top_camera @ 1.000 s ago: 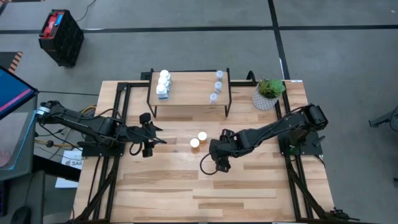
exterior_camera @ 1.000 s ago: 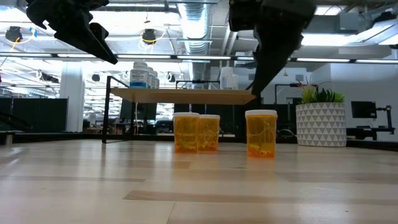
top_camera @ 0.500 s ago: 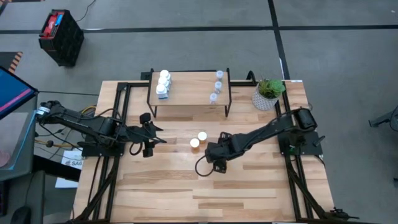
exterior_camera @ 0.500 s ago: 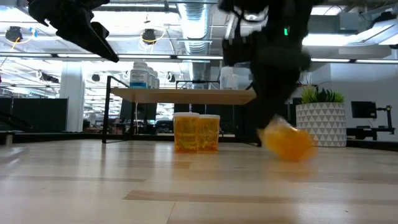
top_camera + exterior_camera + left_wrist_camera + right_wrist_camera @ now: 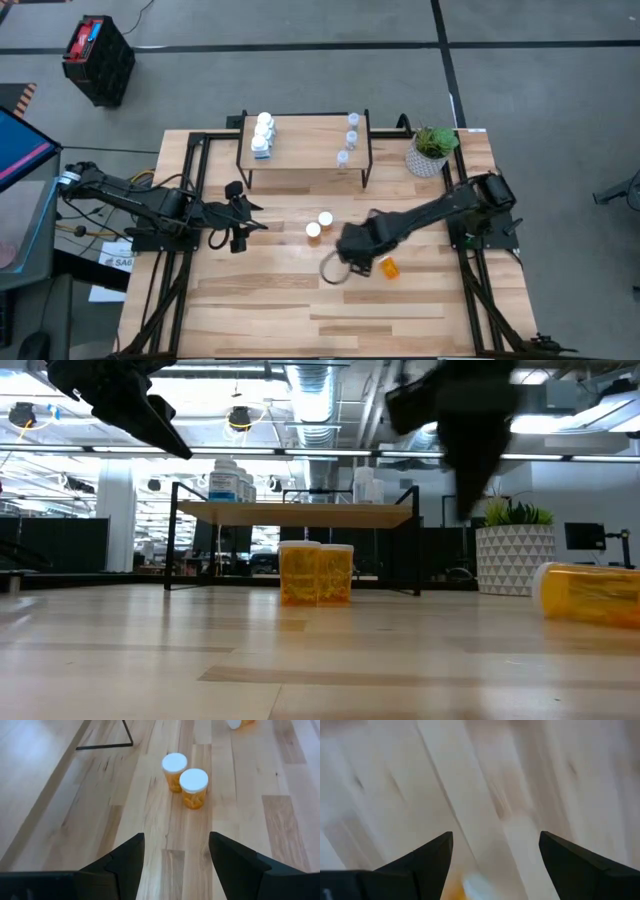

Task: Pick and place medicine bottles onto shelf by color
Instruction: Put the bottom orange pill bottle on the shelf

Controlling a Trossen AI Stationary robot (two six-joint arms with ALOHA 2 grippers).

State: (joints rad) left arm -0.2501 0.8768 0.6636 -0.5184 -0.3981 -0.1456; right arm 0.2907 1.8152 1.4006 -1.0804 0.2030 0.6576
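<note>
Two orange bottles (image 5: 319, 224) stand upright, side by side, on the table in front of the shelf (image 5: 305, 150); they also show in the left wrist view (image 5: 186, 780). A third orange bottle (image 5: 388, 267) lies on its side on the table, just right of my right gripper (image 5: 352, 250), which is open (image 5: 495, 840) and holds nothing. In the low view this bottle (image 5: 590, 592) lies right of the gripper. Three white bottles (image 5: 262, 135) stand at the shelf's left end and three clear ones (image 5: 348, 135) at its right end. My left gripper (image 5: 240, 222) is open (image 5: 175, 840), left of the standing pair.
A white plant pot (image 5: 430, 150) with a green plant stands at the far right, beside the shelf. A cable loop (image 5: 333, 268) hangs from my right arm over the table's middle. Bare wood lies toward the near edge.
My right gripper came down on the third orange bottle, which stood right of the pair. The bottle tipped over and went toward the table's right and near edges; it now lies on its side. The gripper has since risen clear of it.
</note>
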